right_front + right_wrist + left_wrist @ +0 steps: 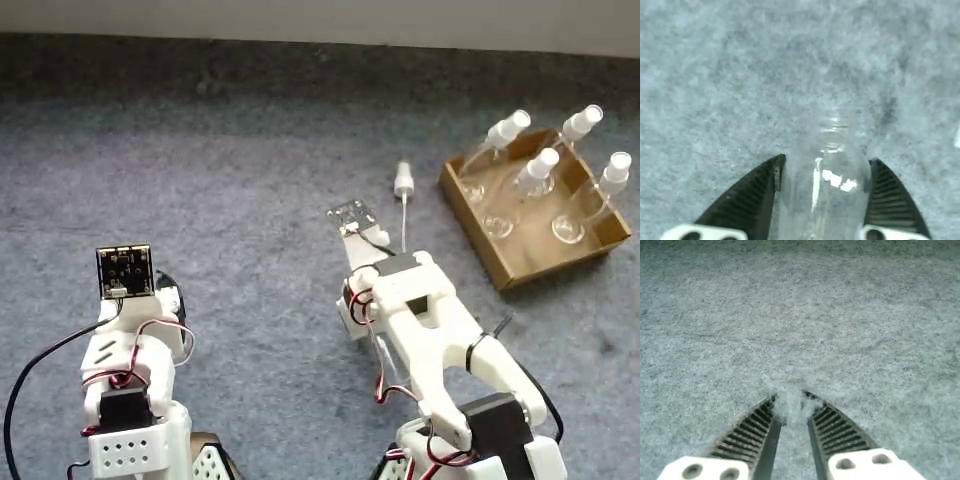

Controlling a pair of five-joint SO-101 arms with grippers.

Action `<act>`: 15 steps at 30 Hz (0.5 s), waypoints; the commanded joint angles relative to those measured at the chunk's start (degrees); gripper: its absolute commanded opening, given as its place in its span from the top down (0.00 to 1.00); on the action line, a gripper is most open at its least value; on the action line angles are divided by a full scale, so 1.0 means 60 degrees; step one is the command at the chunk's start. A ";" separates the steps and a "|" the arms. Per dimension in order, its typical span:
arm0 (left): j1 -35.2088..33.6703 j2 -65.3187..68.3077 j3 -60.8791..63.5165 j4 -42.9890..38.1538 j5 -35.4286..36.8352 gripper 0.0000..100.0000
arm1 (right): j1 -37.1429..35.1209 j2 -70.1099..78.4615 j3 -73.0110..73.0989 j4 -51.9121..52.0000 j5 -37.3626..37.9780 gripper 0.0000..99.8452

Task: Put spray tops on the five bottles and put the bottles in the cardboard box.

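A clear bottle (832,185) with an open neck and no top lies on the grey carpet between my right gripper's (826,160) black fingers, which are closing on its sides. A loose white spray top (403,183) with its thin tube lies on the carpet just beyond the right arm (425,310). The cardboard box (468,225) sits at the right and holds several clear bottles (530,180), each with a white spray top. My left gripper (790,399) is shut, with its tips above the carpet and a tuft of fibres between them.
The left arm (125,380) stands at the lower left, its wrist camera board (125,270) facing up. Open carpet lies between the two arms and across the far side. A pale strip (320,20) borders the carpet at the back.
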 commanded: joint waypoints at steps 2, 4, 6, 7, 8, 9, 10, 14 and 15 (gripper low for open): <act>0.0183 -0.0095 0.0110 -0.0205 -0.0073 0.99 | 0.0066 -0.0110 -0.0037 -0.0095 -0.0073 0.84; 0.0183 -0.0095 0.0110 -0.0205 -0.0073 0.99 | 0.0081 -0.0110 -0.0037 -0.0095 -0.0073 0.84; 0.0183 -0.0095 0.0110 -0.0205 -0.0073 0.99 | 0.0110 -0.0110 -0.0095 -0.0095 -0.0073 0.84; 0.0183 -0.0095 0.0125 -0.0205 -0.0073 0.99 | 0.0110 -0.0125 -0.0110 -0.0095 -0.0073 0.84; 0.0183 -0.0095 0.0125 -0.0205 -0.0073 0.99 | 0.0110 -0.0125 -0.0110 -0.0095 -0.0073 0.84; 0.0183 -0.0095 0.0125 -0.0205 -0.0073 0.99 | 0.0110 -0.0125 -0.0110 -0.0095 -0.0073 0.84; 0.0183 -0.0095 0.0125 -0.0205 -0.0073 0.99 | 0.0110 -0.0125 -0.0110 -0.0095 -0.0073 0.84; 0.0183 -0.0095 0.0125 -0.0205 -0.0073 0.99 | 0.0125 -0.0139 -0.0125 0.0007 -0.0073 0.84; 0.0183 -0.0095 0.0125 -0.0205 -0.0073 0.99 | 0.0212 -0.0139 -0.0139 0.0212 -0.0073 0.84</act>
